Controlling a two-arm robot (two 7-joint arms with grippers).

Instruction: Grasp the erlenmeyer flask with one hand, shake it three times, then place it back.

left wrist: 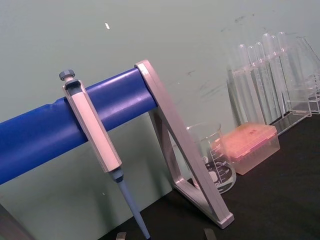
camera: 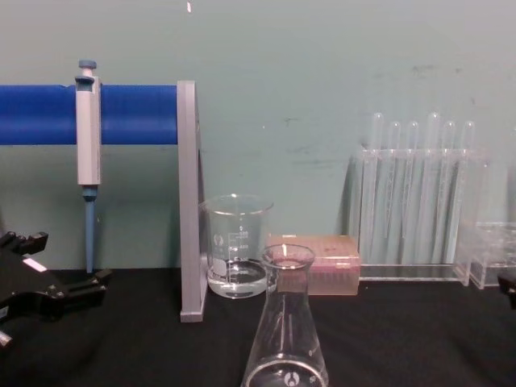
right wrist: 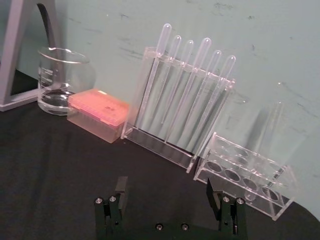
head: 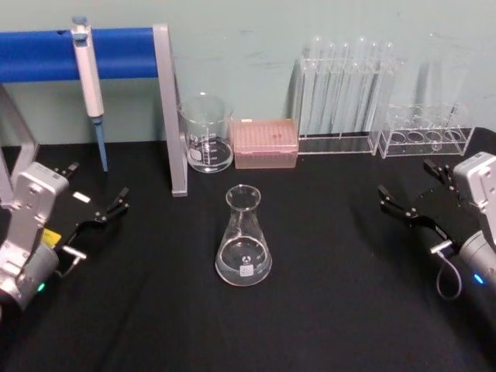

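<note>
1. Head view: The erlenmeyer flask is standing upright on the black table. It is sitting between the two grippers and well apart from both. The left gripper is sitting at its own side of the table. Its jaws are gaping wide and holding nothing. The right gripper is sitting at the other side. Its jaws are gaping wide too, with nothing between them. Beyond the flask, farther from both sets of jaws, a beaker is standing just beside a pink box.

2. Left wrist view: The tips of the left gripper are peeking in, wide apart, with nothing between them. Just ahead of the jaws a pipette is hanging on a blue bar. Farther ahead, the beaker, the pink box and some test tubes are standing in a row.

3. Right wrist view: The right gripper is showing its jaws spread wide, and it is gripping nothing. Ahead of the jaws the test tubes are standing in their rack, with a small clear rack just beside it. The pink box and the beaker are sitting farther off to one side.

4. Chest view: The flask is standing in front of the beaker. The left gripper is holding its jaws open, and the flask is sitting well apart from them.
</note>
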